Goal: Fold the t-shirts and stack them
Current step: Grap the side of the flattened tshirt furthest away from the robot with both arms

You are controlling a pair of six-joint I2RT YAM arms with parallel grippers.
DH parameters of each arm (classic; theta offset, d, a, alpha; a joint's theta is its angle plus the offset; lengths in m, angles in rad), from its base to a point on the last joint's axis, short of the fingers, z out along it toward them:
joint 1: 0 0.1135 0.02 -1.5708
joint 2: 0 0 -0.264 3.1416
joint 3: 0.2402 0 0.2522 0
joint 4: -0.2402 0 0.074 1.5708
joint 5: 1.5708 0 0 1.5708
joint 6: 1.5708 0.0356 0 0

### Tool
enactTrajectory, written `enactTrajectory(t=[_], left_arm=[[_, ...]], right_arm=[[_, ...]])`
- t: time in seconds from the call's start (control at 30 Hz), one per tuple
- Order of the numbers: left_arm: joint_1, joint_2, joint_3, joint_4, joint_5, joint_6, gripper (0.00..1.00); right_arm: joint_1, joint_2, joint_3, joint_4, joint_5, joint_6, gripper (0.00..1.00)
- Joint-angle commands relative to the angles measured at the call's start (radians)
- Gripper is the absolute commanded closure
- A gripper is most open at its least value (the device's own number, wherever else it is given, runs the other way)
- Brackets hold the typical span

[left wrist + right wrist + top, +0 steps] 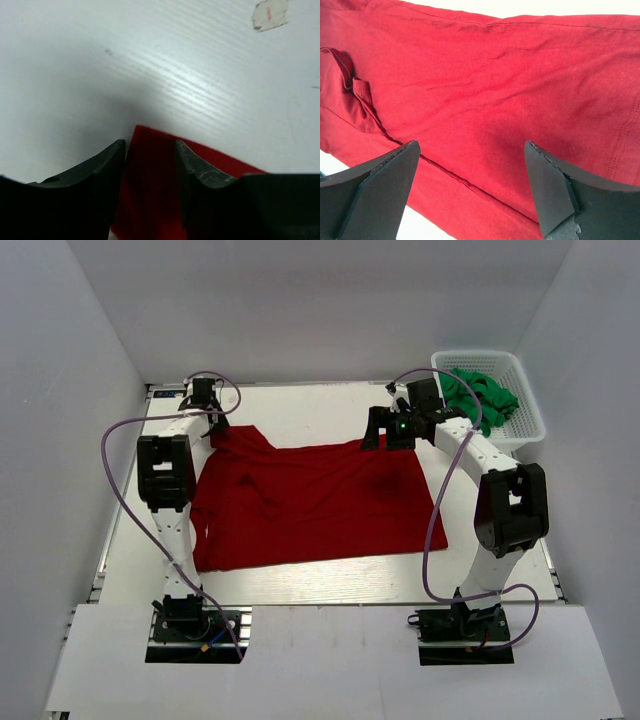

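The red shirt [310, 505] lies spread on the table [300, 405], with green shirts [482, 392] in the basket [528, 428]. The left claw [150, 146] straddles the red shirt's far left corner, not clenched. The right claw [471, 145] hangs released above its far right part.

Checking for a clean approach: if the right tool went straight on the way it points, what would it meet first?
The red shirt, which fills the view ahead of the right tool; the gap to it is unclear.

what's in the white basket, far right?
Bunched green t-shirts fill the white basket. Their count and the basket floor are hidden under the cloth.
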Motion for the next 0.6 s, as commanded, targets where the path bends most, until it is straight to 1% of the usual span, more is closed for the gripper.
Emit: enactTrajectory(t=[0.0, 0.03, 0.07, 0.1, 0.17, 0.2, 0.27, 0.3, 0.43, 0.47, 0.53, 0.57], left_arm=[[0.005, 0.072, 0.084, -0.009, 0.111, 0.042, 0.47], [0.005, 0.091, 0.106, -0.021, 0.150, 0.042, 0.50], [0.005, 0.129, 0.147, -0.036, 0.167, 0.042, 0.64], [0.005, 0.146, 0.166, -0.036, 0.183, 0.042, 0.74], [0.005, 0.184, 0.207, -0.056, 0.206, 0.031, 0.98], [0.005, 0.194, 0.207, -0.056, 0.215, 0.031, 1.00], [0.005, 0.194, 0.219, -0.056, 0.215, 0.031, 1.00], [0.005, 0.181, 0.200, -0.046, 0.215, 0.031, 1.00], [0.005, 0.132, 0.118, 0.051, 0.224, 0.042, 1.00], [0.005, 0.132, 0.118, 0.072, 0.234, 0.042, 1.00], [0.005, 0.122, 0.104, 0.128, 0.272, 0.042, 1.00], [0.005, 0.111, 0.104, 0.138, 0.283, 0.042, 1.00]], right_arm=[[-0.004, -0.004, 0.004, 0.025, 0.004, 0.001, 0.10], [-0.003, -0.004, 0.007, 0.022, 0.010, 0.000, 0.10], [-0.004, -0.004, 0.007, 0.020, 0.016, 0.003, 0.10], [-0.006, -0.006, 0.005, 0.022, 0.019, 0.001, 0.10], [-0.003, -0.003, 0.010, 0.017, 0.021, -0.002, 0.10], [-0.004, -0.003, 0.012, 0.020, 0.022, 0.000, 0.10], [-0.004, -0.003, 0.015, 0.013, 0.035, -0.007, 0.10], [-0.004, 0.000, 0.013, 0.010, 0.036, -0.010, 0.10], [-0.007, 0.004, 0.013, 0.008, 0.048, -0.016, 0.10], [-0.006, 0.007, 0.015, 0.011, 0.053, -0.016, 0.10], [-0.006, 0.025, 0.031, 0.014, 0.081, -0.016, 0.10], [-0.007, 0.033, 0.041, 0.025, 0.143, -0.004, 0.10]])
